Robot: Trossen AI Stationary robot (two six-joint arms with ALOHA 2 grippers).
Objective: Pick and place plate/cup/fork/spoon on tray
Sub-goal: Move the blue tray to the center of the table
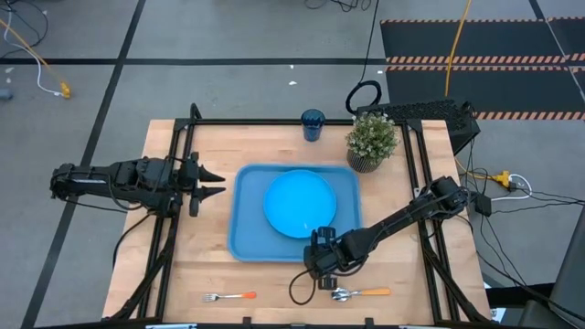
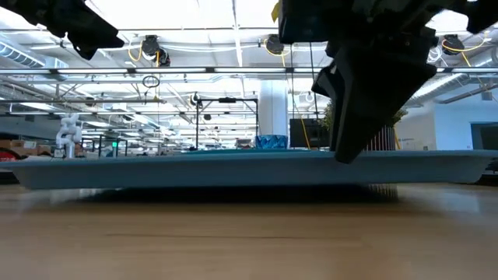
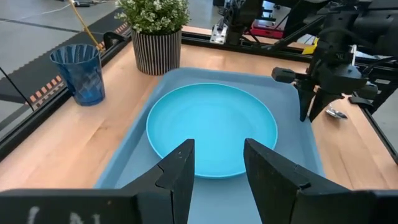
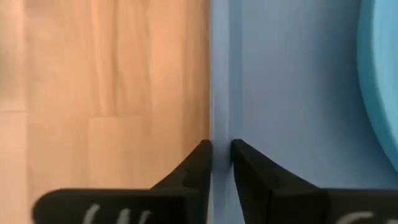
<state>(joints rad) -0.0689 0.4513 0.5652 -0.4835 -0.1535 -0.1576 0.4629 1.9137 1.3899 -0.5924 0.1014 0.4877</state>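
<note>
— Right gripper (image 4: 221, 158), what's it doing?
— Fingers nearly closed, straddling the tray (image 1: 251, 210) rim at its near edge.
— And the plate (image 1: 299, 203)?
— On the tray. Left gripper (image 1: 212, 183) waits beside it, fingers apart, holding nothing.

There is one tray (image 1: 245, 219), and one plate (image 1: 300, 203) lies in it. One cup (image 1: 313, 124) stands on the table, and one potted plant (image 1: 371, 141) stands near it. One fork (image 1: 228, 297) and one spoon (image 1: 360, 293) lie on the table (image 1: 201, 247), so the cutlery counts two pieces. Two robot arms are in view, each with one gripper: the left gripper (image 1: 214, 182) and the right gripper (image 1: 325, 263), two in all.
</note>
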